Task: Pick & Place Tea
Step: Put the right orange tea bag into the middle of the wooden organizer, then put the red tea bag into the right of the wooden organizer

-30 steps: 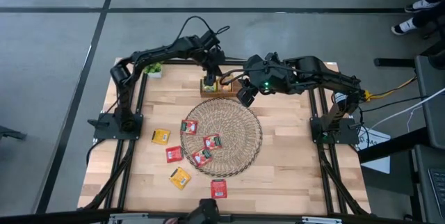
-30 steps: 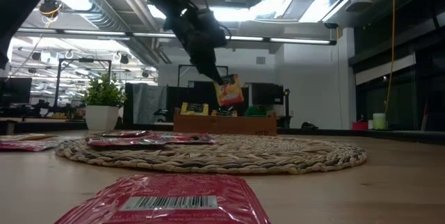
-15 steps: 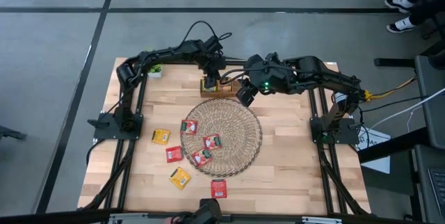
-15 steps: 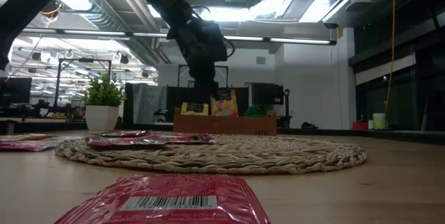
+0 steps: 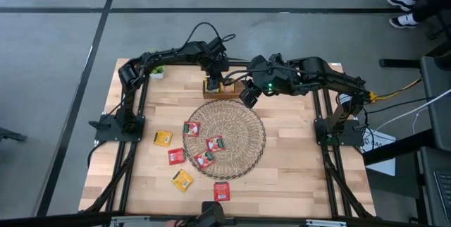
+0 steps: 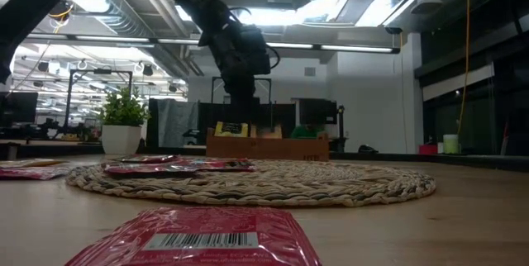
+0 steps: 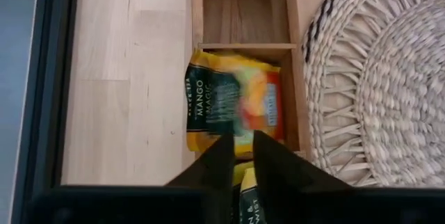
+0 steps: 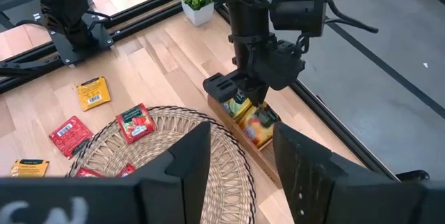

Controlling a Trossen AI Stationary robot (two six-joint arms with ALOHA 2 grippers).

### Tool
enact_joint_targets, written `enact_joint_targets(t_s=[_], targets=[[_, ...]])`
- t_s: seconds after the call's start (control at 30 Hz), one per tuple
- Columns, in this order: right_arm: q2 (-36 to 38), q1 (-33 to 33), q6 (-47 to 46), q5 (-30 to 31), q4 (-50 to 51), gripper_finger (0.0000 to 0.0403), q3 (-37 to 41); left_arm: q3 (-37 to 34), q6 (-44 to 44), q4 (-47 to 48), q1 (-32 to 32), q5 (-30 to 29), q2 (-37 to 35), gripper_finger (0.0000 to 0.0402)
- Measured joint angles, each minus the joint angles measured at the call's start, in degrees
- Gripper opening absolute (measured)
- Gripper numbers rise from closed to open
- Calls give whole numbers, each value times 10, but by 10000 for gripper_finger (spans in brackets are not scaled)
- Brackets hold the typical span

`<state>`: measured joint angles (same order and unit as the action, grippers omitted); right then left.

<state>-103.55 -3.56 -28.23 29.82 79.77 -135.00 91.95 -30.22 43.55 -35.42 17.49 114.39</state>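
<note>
My left gripper (image 7: 240,144) hangs over a small wooden box (image 5: 220,87) at the far edge of a round wicker mat (image 5: 224,139). Its fingers stand a little apart with nothing between them. Just beyond its fingertips, an orange-yellow tea sachet (image 7: 236,106) lies in one compartment of the box. A yellow sachet (image 6: 231,129) stands in the compartment beside it. Three red sachets lie flat on the mat, one of them (image 5: 215,143) near its middle. My right gripper (image 8: 240,154) waits open, high over the mat's far right rim.
More sachets lie flat on the table left of and in front of the mat: a yellow one (image 5: 163,138), a red one (image 5: 176,156), another yellow one (image 5: 182,180) and another red one (image 5: 221,191). A small potted plant (image 5: 156,70) stands at the far left corner.
My left gripper has come down toward the wooden box with the orange-yellow sachet hanging from its fingers and has tipped more steeply. The sachet has left the fingers and dropped into a compartment of the box.
</note>
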Motion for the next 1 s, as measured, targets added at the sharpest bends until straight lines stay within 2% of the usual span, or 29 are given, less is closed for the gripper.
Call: enact_joint_targets(t_s=[0.2,0.37,0.43,0.57,0.77,0.9,1.0], targets=[[0,0,0,0,0,157,0,0,18,0,2,0,0,110],[0,0,2,0,1,157,0,-1,77,17,2,14,-14,133],[0,0,2,0,3,157,0,-1,87,31,2,32,-25,136],[0,0,2,-15,7,157,0,-15,126,36,2,110,-65,136],[-1,0,2,-15,11,157,12,-73,194,-41,28,107,-149,136],[-2,0,2,-16,10,157,22,-142,243,-130,50,104,-227,136],[-3,0,2,-24,8,157,39,-202,287,-185,69,81,-286,136]])
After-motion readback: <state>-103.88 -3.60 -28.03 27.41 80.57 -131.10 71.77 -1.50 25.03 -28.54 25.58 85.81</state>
